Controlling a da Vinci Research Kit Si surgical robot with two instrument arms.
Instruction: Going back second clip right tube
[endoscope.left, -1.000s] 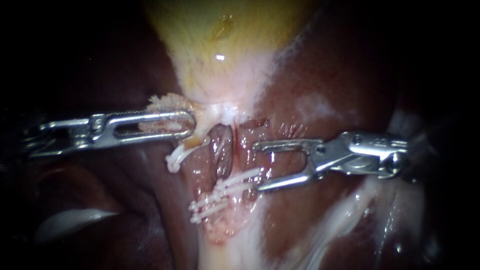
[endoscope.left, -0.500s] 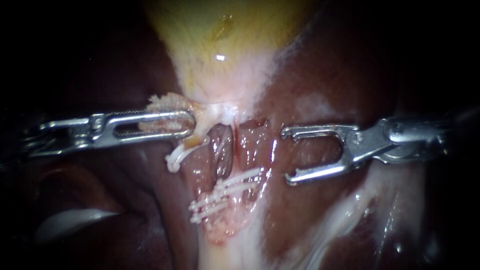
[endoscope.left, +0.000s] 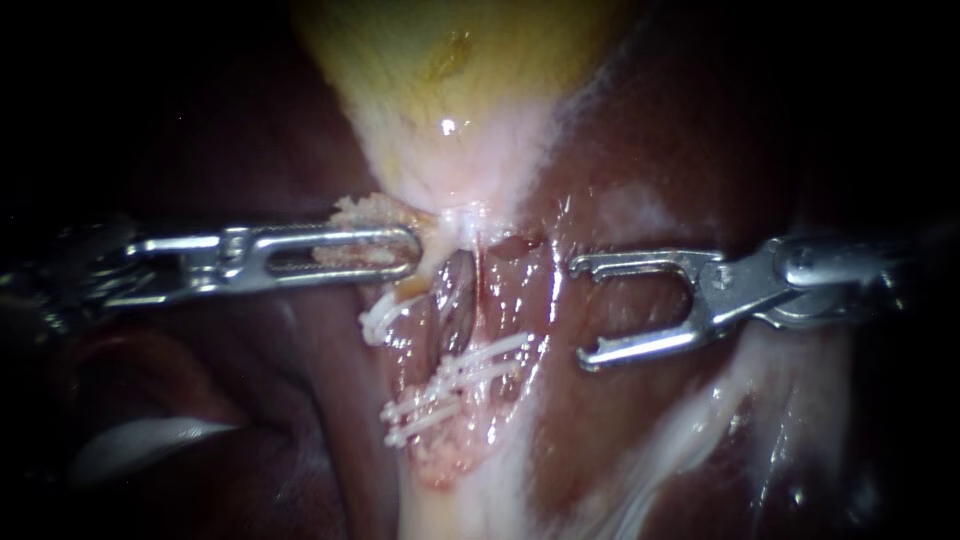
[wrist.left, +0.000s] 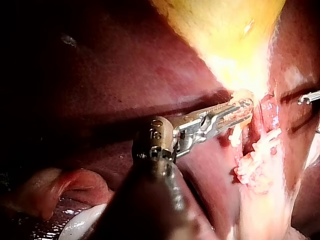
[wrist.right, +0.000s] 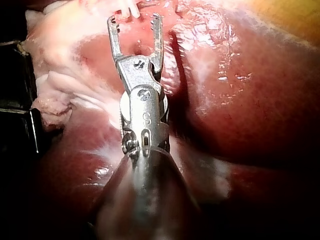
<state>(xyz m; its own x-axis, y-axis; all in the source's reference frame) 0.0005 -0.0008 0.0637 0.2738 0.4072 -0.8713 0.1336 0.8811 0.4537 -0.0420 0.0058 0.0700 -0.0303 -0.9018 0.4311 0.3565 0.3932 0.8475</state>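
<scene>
Endoscope view showed my left instrument (endoscope.left: 405, 252) with its jaws closed flat on a pale, frayed flap of tissue (endoscope.left: 360, 208), part of which showed through the slot in the jaws. The flap hung from the narrow end of the yellow gallbladder (endoscope.left: 450, 80), which widened toward the far side.

My right instrument (endoscope.left: 580, 312) had its jaws wide apart and held nothing. Both tips hung over wet red tissue. The right wrist view showed the same clear gap between the two jaws.

Between the instruments, reddish tubes (endoscope.left: 448, 300) ran from the gallbladder's narrow end toward the near side. A group of white clips (endoscope.left: 450, 385) lay side by side across them, slanting. The clips sat to the left of the open jaws, near the lower tip but apart from it. I could not tell which tube each clip closed on.

A single white clip (endoscope.left: 378, 320) sat just on the near side of the left instrument's jaw tips. Dark liver (endoscope.left: 640, 130) filled the right and far right.
</scene>
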